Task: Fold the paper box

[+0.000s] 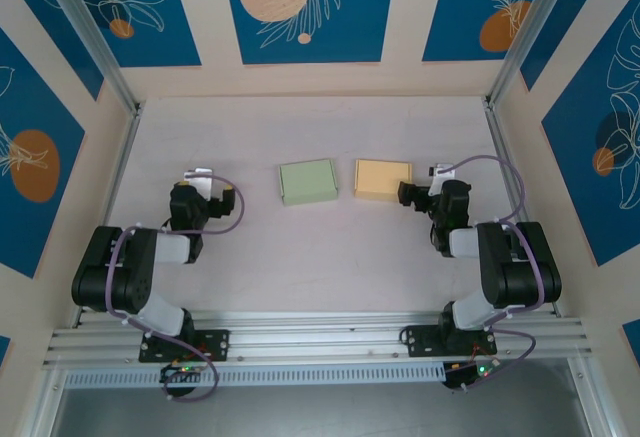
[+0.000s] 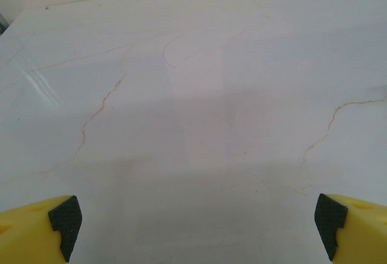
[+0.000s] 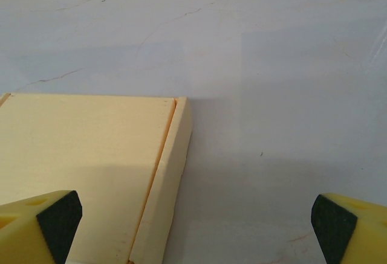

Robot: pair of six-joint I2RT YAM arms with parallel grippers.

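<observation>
Yellow box [image 1: 383, 179] sits just right of green box [image 1: 308, 182], maybe folded; left pincer [image 2: 193, 225] and right pincer [image 3: 193, 225] spread wide, holding nothing.

The top camera is mounted above and behind the arm bases [image 1: 185, 345]. It looks steeply down from far off and takes in the whole tabletop [image 1: 320, 257].

The left wrist camera sits low and close to the tabletop. It faces forward between the spread fingers of the left end effector [image 2: 196, 225], across bare surface.

The right wrist camera faces forward in the same way through the right end effector [image 3: 196, 225].

The top view and the right wrist view share the yellow box [image 1: 383, 179] [image 3: 78, 149], which lies at lower left in the wrist view.
</observation>
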